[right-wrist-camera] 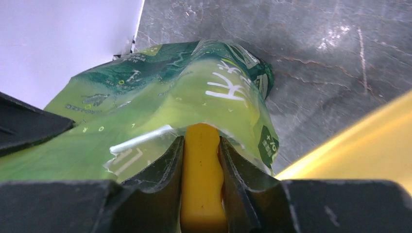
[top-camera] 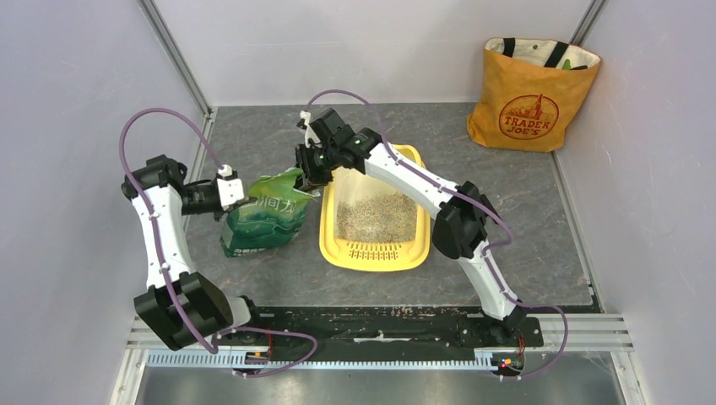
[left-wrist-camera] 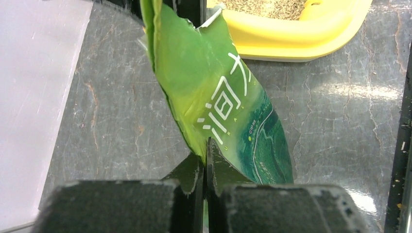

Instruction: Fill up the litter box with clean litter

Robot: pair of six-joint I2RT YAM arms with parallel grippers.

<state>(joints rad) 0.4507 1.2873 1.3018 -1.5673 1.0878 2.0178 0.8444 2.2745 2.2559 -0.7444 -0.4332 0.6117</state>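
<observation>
The yellow litter box (top-camera: 331, 245) lies mid-table with grey-beige litter (top-camera: 377, 218) covering only the near part of its floor and the slotted grate at its near end. The green litter bag (top-camera: 266, 219) stands just left of it. My left gripper (top-camera: 239, 194) is shut on the bag's left top edge; in the left wrist view (left-wrist-camera: 205, 148) the jaws pinch the green bag (left-wrist-camera: 218, 92), with the box rim (left-wrist-camera: 301, 41) behind. My right gripper (top-camera: 309, 175) is at the bag's mouth, shut on the orange-yellow scoop handle (right-wrist-camera: 200, 165). The scoop's head is hidden inside the bag (right-wrist-camera: 160, 97).
An orange tote bag (top-camera: 534, 93) stands at the back right corner. White walls close in the grey tabletop on the left, back and right. A black strip and metal rail (top-camera: 380, 325) run along the near edge by the arm bases.
</observation>
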